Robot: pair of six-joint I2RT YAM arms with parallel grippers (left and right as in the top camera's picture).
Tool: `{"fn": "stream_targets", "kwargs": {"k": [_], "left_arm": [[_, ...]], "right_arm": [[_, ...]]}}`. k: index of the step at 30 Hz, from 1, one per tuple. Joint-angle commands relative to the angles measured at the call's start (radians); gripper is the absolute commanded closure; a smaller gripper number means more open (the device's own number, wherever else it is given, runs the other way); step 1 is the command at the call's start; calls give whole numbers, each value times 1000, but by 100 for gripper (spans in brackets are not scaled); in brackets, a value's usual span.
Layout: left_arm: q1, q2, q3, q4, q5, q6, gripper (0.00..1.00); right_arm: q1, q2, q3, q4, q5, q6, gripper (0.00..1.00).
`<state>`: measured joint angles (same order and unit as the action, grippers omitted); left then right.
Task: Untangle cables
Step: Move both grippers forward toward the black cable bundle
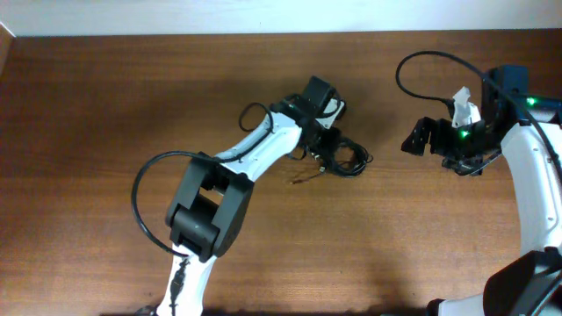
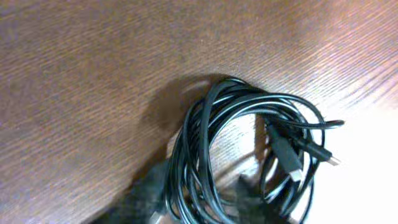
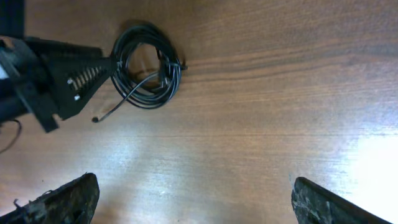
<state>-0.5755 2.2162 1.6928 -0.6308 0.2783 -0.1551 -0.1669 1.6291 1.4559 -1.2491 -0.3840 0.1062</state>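
The cables (image 2: 193, 155) are coiled in one loose black bundle near the middle of the wooden table (image 1: 105, 105), with the plug ends lying across the loop. The edge of the bundle is just below the left gripper (image 3: 113, 61). The right gripper (image 3: 193, 202) is held well apart from the coil, its fingers (image 3: 68, 199) spread wide with nothing between them.

Both arms wear white shells over black joints. The left arm (image 1: 255, 149) has a chunky black elbow block (image 1: 206, 211) with a thick black cable (image 1: 139, 197) looping beside it. The right arm (image 1: 537, 171) shows green lights (image 1: 463, 133), a blue part (image 1: 509, 77) and a black wire (image 1: 421, 60) — its fingers (image 3: 68, 199) are dark and rough-edged. The left gripper (image 3: 112, 61) is a black wedge, pale-ribbed.
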Motion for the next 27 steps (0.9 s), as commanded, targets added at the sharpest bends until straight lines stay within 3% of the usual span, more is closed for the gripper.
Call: {"fn": "stream_targets", "kwargs": {"k": [1,4,8,10,11,14,15,16,18,19,20,23,25,27], "left_arm": [[-1,-22,39,-69,48,-54,40],[-3,-21,38,-175,42,-106,44],[-23,-21,-4,-106,-24,-106,50],[-29,-21,-6,-68,-29,-106,67],[-31,-21,-6,-53,-36,-88,73],[-31,-21,-6,-63,-36,93,74],[-31,-21,-6,-80,-35,153,75],[-31,-21,-6,-108,-35,218,77],[-31,-21,-6,-143,-2,315,79],[-26,-21,4,-145,95,349,78],[-15,-21,20,-153,159,352,78],[21,-21,111,-261,308,385,82],[37,-21,177,-337,294,380,78],[37,-21,180,-340,268,293,73]], "right_arm": [[-4,3,13,-16,-4,6,1],[-3,3,-11,-25,-5,6,1],[-3,3,-93,14,-9,6,1],[-3,3,-133,40,-20,6,3],[-3,3,-167,63,-26,6,4],[-3,3,-234,127,-85,6,11],[-3,3,-253,149,-103,6,17],[-3,3,-272,167,-103,6,30],[-3,3,-295,197,-109,6,61],[-3,3,-308,243,-142,6,81],[-3,3,-314,269,-166,6,84],[10,3,-329,339,-192,6,80],[37,3,-341,394,-192,6,58],[66,3,-347,454,-191,6,43]]}}
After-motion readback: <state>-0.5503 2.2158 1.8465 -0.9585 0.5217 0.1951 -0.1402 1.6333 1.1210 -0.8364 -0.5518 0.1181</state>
